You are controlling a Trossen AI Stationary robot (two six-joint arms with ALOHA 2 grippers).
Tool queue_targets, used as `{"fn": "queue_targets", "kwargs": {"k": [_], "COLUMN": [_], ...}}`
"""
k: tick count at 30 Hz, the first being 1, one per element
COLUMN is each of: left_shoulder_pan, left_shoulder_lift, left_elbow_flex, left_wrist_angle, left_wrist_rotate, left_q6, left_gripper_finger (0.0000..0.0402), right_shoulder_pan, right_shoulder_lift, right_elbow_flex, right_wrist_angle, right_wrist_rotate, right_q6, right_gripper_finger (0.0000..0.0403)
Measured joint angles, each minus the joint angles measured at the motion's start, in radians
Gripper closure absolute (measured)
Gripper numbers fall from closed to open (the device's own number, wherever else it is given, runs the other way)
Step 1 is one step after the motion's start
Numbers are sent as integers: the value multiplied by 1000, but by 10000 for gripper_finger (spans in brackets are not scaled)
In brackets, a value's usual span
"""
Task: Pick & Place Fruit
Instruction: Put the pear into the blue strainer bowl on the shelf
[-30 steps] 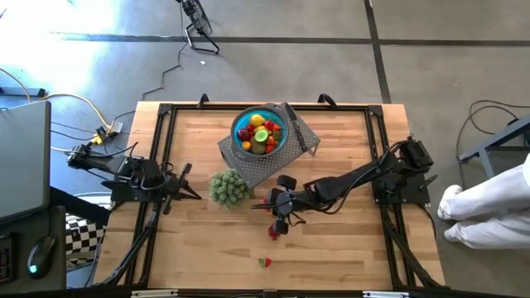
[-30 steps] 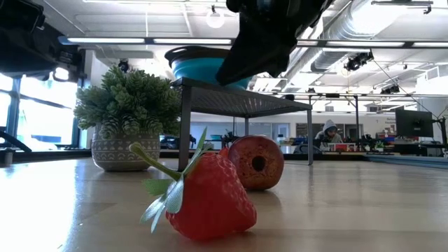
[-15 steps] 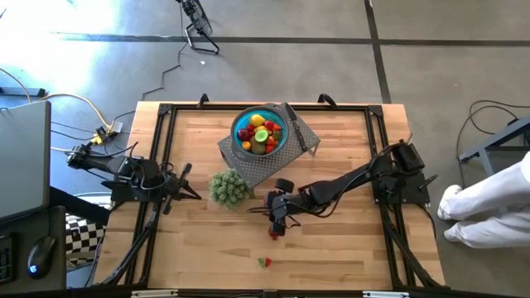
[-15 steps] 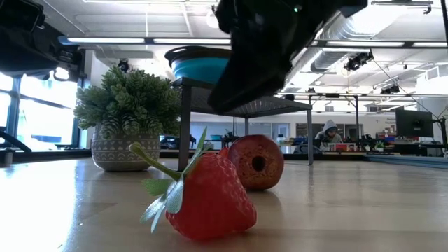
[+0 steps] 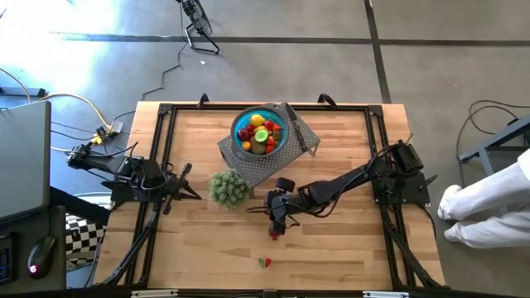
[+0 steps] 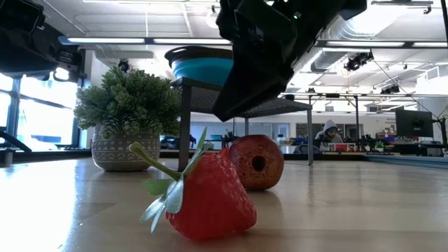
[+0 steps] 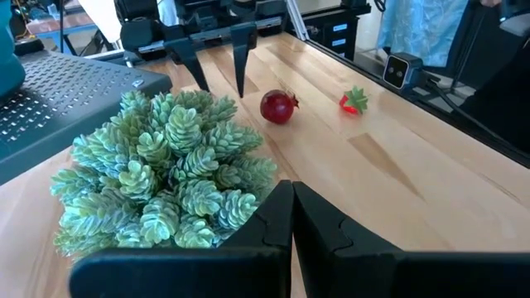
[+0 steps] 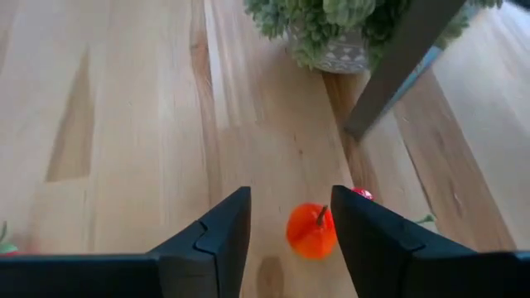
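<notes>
High view: right gripper sits over the middle of the table, arm stretched in from the right side. A red fruit lies on the wood just beyond its fingertips, toward the near edge. A strawberry lies farther out the same way, apart from the gripper. A blue bowl with mixed fruit stands on a grey rack behind the gripper, with a knife beside the bowl. A small plant is just left of the gripper. Left gripper waits at the left side, near the plant.

Low view: the strawberry is closest to the camera, the dark red fruit right behind it, with a gap between them. The right gripper hangs above both, clear of them.

Left wrist view: left gripper has its fingers pressed together, holding nothing, the plant right in front. Past it the right gripper points down with fingers spread, the red fruit just beside its tips, the strawberry further on.

Right wrist view: right gripper fingers are spread, pinching nothing. An orange-red fruit with a stem lies on the wood between the two fingers, below them.
</notes>
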Motion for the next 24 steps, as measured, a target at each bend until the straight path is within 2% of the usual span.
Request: {"fn": "queue_targets", "kwargs": {"k": [7, 14, 24], "left_shoulder_pan": [0, 0, 0], "left_shoulder_lift": [0, 0, 1], "left_elbow_flex": [0, -1, -1], "left_wrist_angle": [9, 55, 53], "left_wrist_rotate": [-1, -79, -86], "left_q6": [0, -2, -3], "left_gripper_finger": [400, 400, 400], "right_shoulder_pan": [-9, -22, -22], "right_shoulder_lift": [0, 1, 1], "right_elbow_flex": [-27, -83, -82], "right_wrist_angle": [-6, 93, 95], "right_wrist_rotate": [35, 8, 7], "right_q6": [5, 24, 18], "right_gripper_finger": [241, 241, 241]}}
